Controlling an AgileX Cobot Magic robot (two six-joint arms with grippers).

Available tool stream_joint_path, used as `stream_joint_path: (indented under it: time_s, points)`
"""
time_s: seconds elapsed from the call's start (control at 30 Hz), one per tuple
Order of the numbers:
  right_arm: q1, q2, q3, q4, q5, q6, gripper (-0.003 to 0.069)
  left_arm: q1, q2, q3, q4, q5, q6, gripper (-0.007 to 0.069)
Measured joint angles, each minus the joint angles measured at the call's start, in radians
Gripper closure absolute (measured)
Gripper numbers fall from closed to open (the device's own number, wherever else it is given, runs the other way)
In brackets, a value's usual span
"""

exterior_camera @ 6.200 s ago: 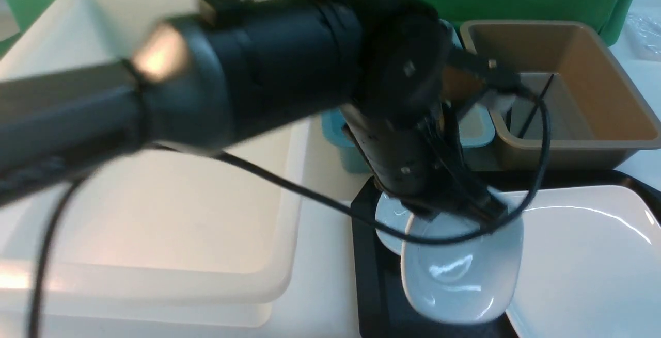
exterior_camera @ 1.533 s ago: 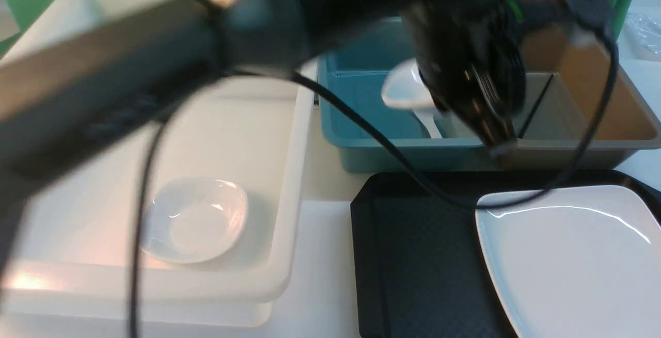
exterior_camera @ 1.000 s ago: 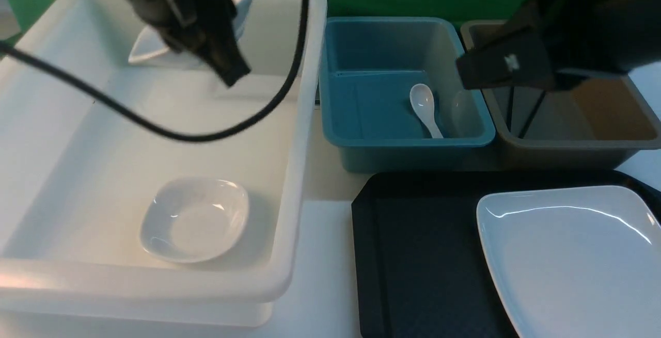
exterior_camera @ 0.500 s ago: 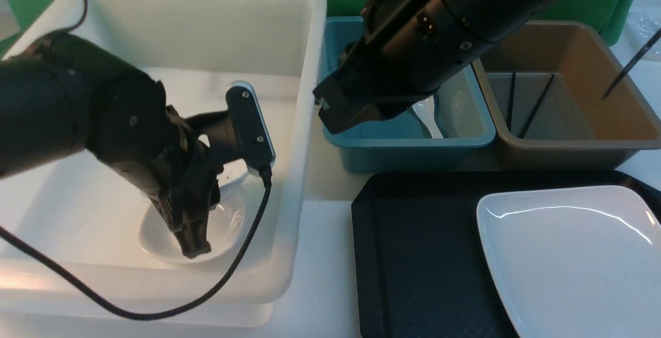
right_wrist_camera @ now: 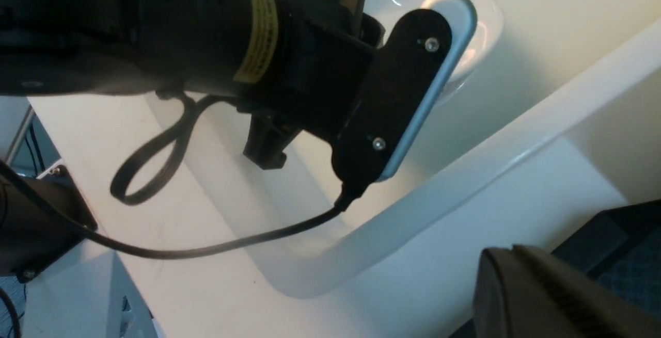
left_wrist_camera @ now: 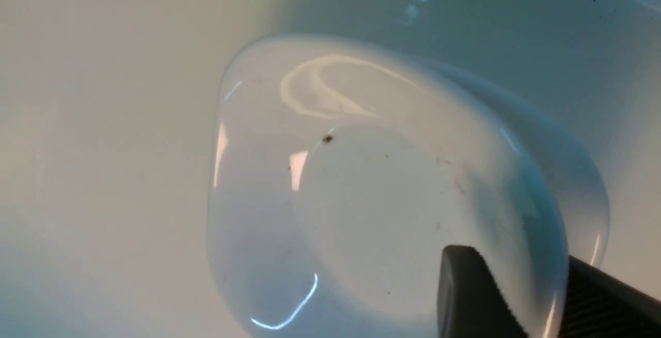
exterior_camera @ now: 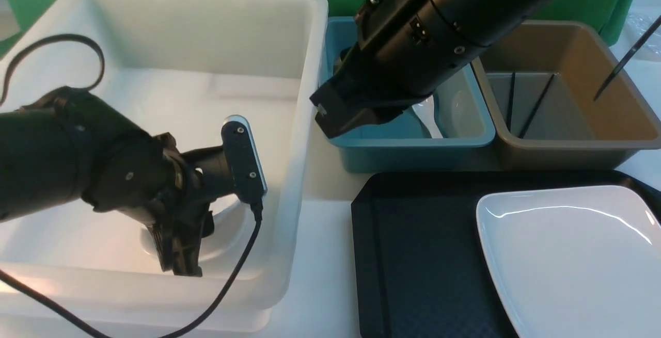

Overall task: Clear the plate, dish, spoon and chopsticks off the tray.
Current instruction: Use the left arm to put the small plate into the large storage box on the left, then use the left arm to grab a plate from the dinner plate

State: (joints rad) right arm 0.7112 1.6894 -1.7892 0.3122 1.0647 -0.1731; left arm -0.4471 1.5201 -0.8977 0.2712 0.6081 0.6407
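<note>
On the left side of the surface [exterior_camera: 325, 281], the left pincer [exterior_camera: 179, 255] reaches down into the white bin [exterior_camera: 305, 121]. Its fingers [left_wrist_camera: 470, 296] sit either side of the rim of a small white dish [left_wrist_camera: 372, 198] lying in the bin. The gap is narrow, and I cannot tell whether they press the rim. The right pincer [right_wrist_camera: 508, 281] is closed, with nothing seen in it, high over the left part of the blue bin. The black tray lies at the near right corner, with the large white plate [exterior_camera: 568, 260] on its right part. Along the far edge, the spoon [exterior_camera: 429, 117] lies in the blue bin [exterior_camera: 413, 152] and the chopsticks [exterior_camera: 537, 106] lean in the brown bin [exterior_camera: 568, 147].
</note>
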Motion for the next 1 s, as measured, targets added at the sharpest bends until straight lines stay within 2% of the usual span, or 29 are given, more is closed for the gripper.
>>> stream_joint_path:
  time_s: [0.23,0.4,0.6,0.7,0.8,0.83,0.87,0.9,1.0]
  points:
    - [-0.012,-0.028,0.000,-0.002,0.045,-0.050,0.0638,-0.005,-0.141,-0.004,0.057,-0.022,-0.053,0.0158]
    - [-0.073,-0.080,0.000,-0.020,0.057,-0.057,0.0638,-0.008,-0.237,-0.013,-0.009,-0.129,-0.068,0.0104]
    - [-0.178,-0.127,0.000,-0.047,0.102,-0.059,0.0638,-0.011,-0.261,-0.013,-0.064,-0.173,-0.132,0.0108]
    - [-0.269,-0.187,0.017,-0.152,0.102,-0.047,0.0638,-0.015,-0.259,-0.038,-0.208,-0.205,-0.220,0.0216]
    - [-0.365,-0.264,0.065,-0.223,0.102,-0.029,0.0638,-0.032,-0.243,-0.113,-0.345,-0.161,-0.272,0.0421]
    - [-0.380,-0.277,0.075,-0.228,0.102,-0.029,0.0638,-0.034,-0.240,-0.121,-0.353,-0.154,-0.276,0.0437]
    - [-0.426,-0.318,0.112,-0.238,0.102,-0.027,0.0638,-0.045,-0.222,-0.171,-0.394,-0.103,-0.305,0.0520]
    - [-0.457,-0.346,0.140,-0.243,0.102,-0.027,0.0638,-0.051,-0.208,-0.218,-0.420,-0.062,-0.330,0.0562]
    - [-0.561,-0.452,0.274,-0.247,0.101,-0.025,0.0638,-0.071,-0.137,-0.371,-0.518,0.113,-0.382,0.0611]
